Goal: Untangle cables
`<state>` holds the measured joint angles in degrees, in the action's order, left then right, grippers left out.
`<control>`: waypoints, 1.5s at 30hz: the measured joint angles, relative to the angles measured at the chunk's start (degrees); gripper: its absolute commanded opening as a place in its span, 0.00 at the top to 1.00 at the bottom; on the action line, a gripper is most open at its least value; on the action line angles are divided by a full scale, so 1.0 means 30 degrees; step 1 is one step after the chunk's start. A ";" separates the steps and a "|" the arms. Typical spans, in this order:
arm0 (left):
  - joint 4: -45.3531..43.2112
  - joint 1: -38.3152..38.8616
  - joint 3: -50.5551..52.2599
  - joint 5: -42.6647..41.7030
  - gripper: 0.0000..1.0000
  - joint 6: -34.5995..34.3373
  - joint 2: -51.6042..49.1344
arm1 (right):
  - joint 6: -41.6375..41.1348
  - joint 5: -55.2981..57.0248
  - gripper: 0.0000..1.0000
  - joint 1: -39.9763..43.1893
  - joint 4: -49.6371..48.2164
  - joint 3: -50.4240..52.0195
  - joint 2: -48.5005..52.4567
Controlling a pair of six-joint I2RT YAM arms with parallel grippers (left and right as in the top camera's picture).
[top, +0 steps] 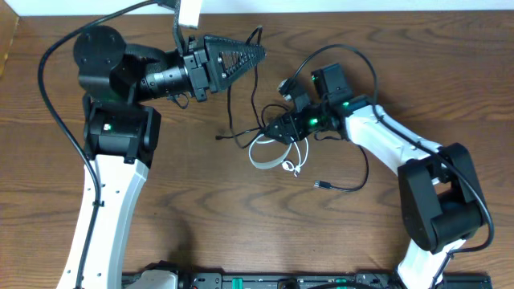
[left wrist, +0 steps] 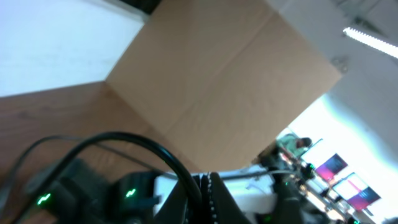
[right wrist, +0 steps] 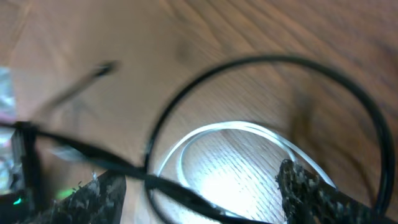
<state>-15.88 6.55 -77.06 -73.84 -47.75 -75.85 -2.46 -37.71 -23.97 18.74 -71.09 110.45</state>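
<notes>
Looking down past my right fingers [right wrist: 305, 186], I see the white cable [right wrist: 236, 127] as a bright, blurred loop flat on the wood. It lies in the gap between the two tips and touches neither, and its plug ends are cut off from that view. The black cable [right wrist: 261, 60] arcs around the white loop beyond the tips. Another black strand crosses low between the fingers, too blurred for me to say whether it rests on a pad. My right gripper [top: 273, 128] stands wide apart with nothing clamped in it. From overhead the white loop coils just past those tips, partly hidden under the gripper. The black cable climbs from the tangle toward my left gripper [top: 263, 52], whose fingers are pressed fully together. The cord reaches their tip, but I cannot tell whether it is pinched there. My left wrist view shows the dark tips of those fingers at its bottom edge. A small black plug [top: 319, 185] lies on the table [top: 201, 217] behind my right fingers, and I cannot trace which cord it belongs to.
</notes>
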 measured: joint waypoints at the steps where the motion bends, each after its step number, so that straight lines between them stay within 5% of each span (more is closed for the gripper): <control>1: -0.0517 0.0000 0.0000 0.0015 0.92 -0.0401 0.0000 | -0.0838 0.1188 0.34 -0.0146 0.0087 0.0000 0.0095; 10: -0.8000 -0.0481 -0.0036 -0.0284 0.93 -0.7176 0.0000 | -0.6594 0.8990 0.35 0.1115 0.2630 -0.0022 0.0386; 12: -0.8750 -0.2135 -0.0036 -0.0168 0.93 -0.9231 0.0000 | -0.7140 1.0265 0.29 0.2783 0.3293 -0.0036 0.0386; 20: -0.8051 -1.0754 -0.0066 0.0000 0.92 -1.0586 -0.0073 | -0.4779 1.0775 0.09 0.9027 0.5209 -0.0073 0.0430; 27: -0.7650 -1.3005 -0.0080 0.0153 0.92 -1.0557 -0.0073 | -0.1566 0.8765 0.01 1.0739 0.6135 -0.1304 0.0525; 36: 0.5982 -1.5613 -0.0670 0.3679 0.92 -0.1406 -0.0918 | -0.2018 0.8437 0.01 1.3449 0.6251 -0.2433 0.0525; 38: 0.8080 -1.5220 -0.0685 0.5027 0.93 0.1064 -0.0933 | 0.0342 0.3628 0.01 1.3391 0.6258 -0.2441 0.0532; 42: 1.2779 -0.9843 -0.0721 0.6273 0.93 0.5100 -0.0925 | 0.3912 -0.0619 0.01 1.0761 0.8182 -0.2659 0.0255; 45: 1.3092 -0.5275 -0.0692 0.6776 0.93 0.6368 -0.0889 | 0.4896 -0.1093 0.01 0.8196 0.6637 -0.2783 -0.0095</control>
<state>23.40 -9.28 -79.13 -53.52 -28.64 -78.52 12.23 -40.99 0.62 38.65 -79.44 110.17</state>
